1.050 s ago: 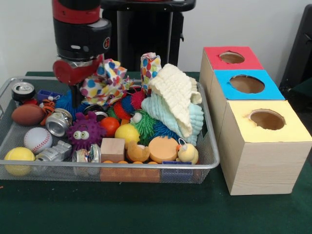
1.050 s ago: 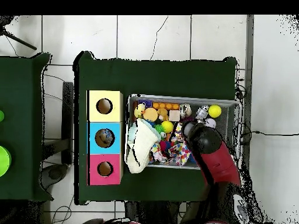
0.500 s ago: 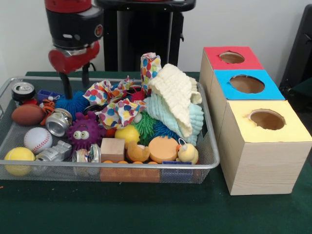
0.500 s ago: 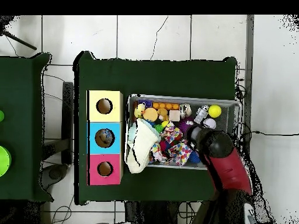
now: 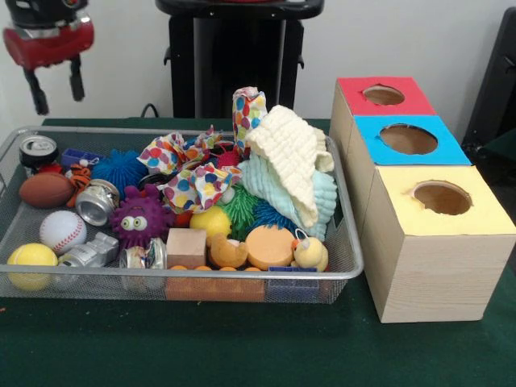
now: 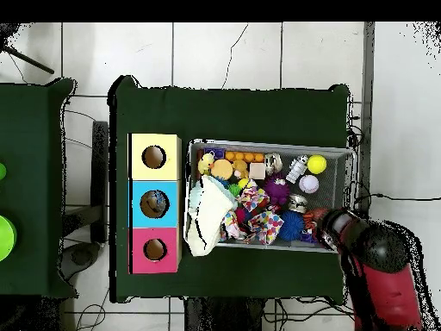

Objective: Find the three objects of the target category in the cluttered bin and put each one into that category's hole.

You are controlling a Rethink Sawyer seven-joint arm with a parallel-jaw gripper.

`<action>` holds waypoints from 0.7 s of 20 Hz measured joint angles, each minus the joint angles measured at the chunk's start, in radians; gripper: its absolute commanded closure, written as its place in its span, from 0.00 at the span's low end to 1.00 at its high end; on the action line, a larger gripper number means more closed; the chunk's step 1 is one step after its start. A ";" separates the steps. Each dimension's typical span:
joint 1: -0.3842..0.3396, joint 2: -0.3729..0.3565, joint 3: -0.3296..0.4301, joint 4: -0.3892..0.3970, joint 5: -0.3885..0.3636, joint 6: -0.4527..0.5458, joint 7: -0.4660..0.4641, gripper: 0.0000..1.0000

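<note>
Up at the far left corner of the silver wire-mesh bin (image 5: 339, 270), the red and black gripper (image 5: 55, 83) hangs in the air with its two dark fingers spread and nothing between them. Below it, the polka-dot cloth (image 5: 193, 173) lies crumpled over the toys in the middle of the bin, just beside the cream knitted cloth (image 5: 294, 161) draped on the pale blue cloth (image 5: 322, 197). Right of the bin stand three wooden boxes with round holes, topped red (image 5: 383, 95), blue (image 5: 409, 139) and yellow (image 5: 442, 198).
</note>
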 measured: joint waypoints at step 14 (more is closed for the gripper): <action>-0.422 -0.107 0.355 0.329 -0.025 -0.427 0.000 0.00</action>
